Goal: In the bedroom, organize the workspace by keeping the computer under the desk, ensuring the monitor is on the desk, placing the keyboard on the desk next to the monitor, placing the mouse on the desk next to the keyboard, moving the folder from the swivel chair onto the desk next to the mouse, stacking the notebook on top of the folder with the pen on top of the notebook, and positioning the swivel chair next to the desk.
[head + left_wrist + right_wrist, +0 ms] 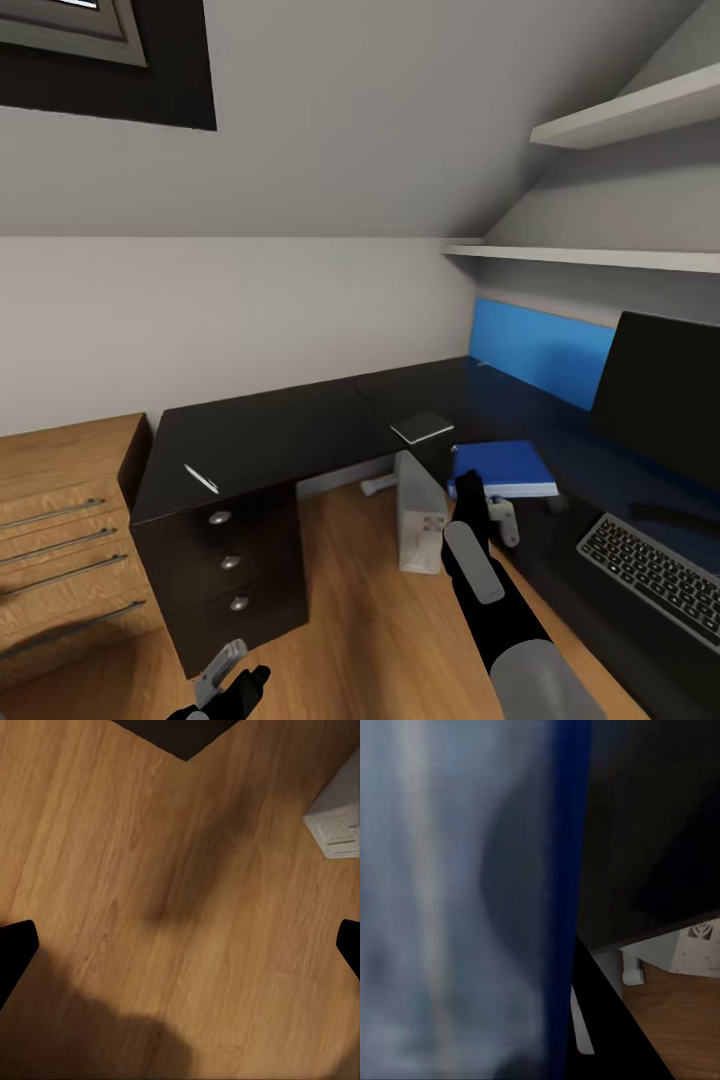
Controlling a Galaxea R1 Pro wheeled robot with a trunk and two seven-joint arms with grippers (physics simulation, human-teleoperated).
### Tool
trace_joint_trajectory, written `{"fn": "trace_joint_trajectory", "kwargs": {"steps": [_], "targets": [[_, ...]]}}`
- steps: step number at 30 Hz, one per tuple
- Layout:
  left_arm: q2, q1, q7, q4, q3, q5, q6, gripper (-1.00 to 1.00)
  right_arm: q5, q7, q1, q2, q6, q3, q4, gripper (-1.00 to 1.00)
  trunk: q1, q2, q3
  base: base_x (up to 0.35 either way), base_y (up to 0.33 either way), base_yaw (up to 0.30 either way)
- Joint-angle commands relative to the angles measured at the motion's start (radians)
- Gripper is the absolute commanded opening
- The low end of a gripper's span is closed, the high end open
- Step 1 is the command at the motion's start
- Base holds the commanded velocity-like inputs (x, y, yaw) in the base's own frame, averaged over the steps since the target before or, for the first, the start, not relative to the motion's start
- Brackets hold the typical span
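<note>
right gripper holds folder [505,468] above black desk; computer [418,520] label unreadable; left jaws apart, right's gripping the folder

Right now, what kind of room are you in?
Probably a home office corner under a sloped ceiling: an L-shaped black desk with a monitor and keyboard, white wall shelves, and a wood floor.

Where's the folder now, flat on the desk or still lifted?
Still lifted: the folder is held over the black top, right pincer gripping its near edge.
</note>
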Motion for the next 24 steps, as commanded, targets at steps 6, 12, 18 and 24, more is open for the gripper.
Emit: {"fn": "trace_joint_trajectory", "kwargs": {"steps": [6, 12, 18, 24], "targets": [[-0.001, 0.0, 0.006, -0.001, 0.002, 0.01, 0.005, 1.0, 0.001, -0.005, -0.003, 0.0, -0.045, 0.005, 0.002, -1.0, 0.0, -0.001, -0.001, 0.249, 0.186, -0.013], [-0.001, 0.0, 0.006, 0.001, 0.001, 0.01, 0.005, 1.0, 0.0, -0.088, -0.007, 0.0, -0.059, 0.006, 0.004, -1.0, 0.0, -0.001, -0.001, 0.271, 0.18, -0.002], [-0.001, 0.0, 0.006, 0.004, -0.003, 0.009, 0.004, 1.0, 0.001, -0.144, -0.013, 0.0, -0.066, 0.006, 0.005, -1.0, 0.0, -0.001, -0.002, 0.311, 0.064, 0.0], [-0.002, 0.0, 0.003, 0.004, -0.005, 0.009, 0.004, 1.0, -0.001, -0.152, -0.014, 0.0, -0.066, 0.004, 0.006, -1.0, 0.0, -0.001, -0.002, 0.199, -0.041, 0.0]]}}
